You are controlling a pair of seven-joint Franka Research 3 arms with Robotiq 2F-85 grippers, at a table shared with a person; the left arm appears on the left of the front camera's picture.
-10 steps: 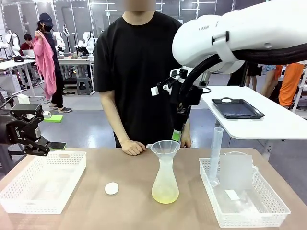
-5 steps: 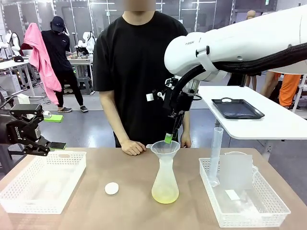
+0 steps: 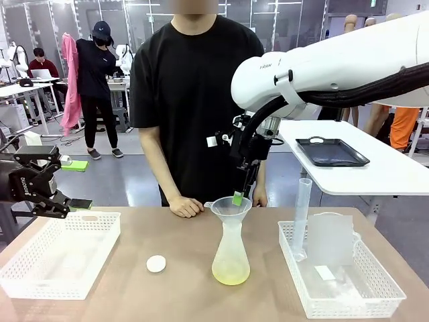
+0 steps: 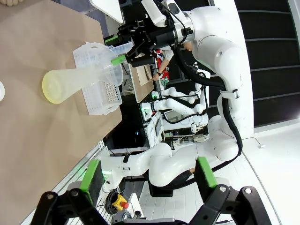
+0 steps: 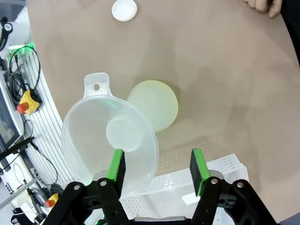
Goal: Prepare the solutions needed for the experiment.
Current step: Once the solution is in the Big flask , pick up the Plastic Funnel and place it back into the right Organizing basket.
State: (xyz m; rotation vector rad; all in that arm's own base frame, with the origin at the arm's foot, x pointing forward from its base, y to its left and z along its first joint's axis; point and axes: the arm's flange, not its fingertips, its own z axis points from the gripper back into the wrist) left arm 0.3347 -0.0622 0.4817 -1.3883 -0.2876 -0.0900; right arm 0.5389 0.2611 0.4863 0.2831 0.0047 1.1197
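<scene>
A frosted conical flask stands at the table's middle with the pale yellow solutions in its base. A clear funnel sits in its neck. My right gripper hangs just over the funnel's far rim. In the right wrist view its fingers stand apart, open, straddling the rim of the funnel, with the flask's yellow bottom beyond. My left gripper is open and holds nothing, above the far corner of the left basket. The left wrist view shows its open gripper and, farther off, the flask.
A white cap lies on the table left of the flask. A white basket sits at the left. Another basket at the right holds a graduated cylinder and a handled beaker. The person's hand rests on the far edge.
My right gripper has come down and a little left to the funnel's rim, and its jaws have narrowed somewhat. The left arm, flask and cap have not moved.
</scene>
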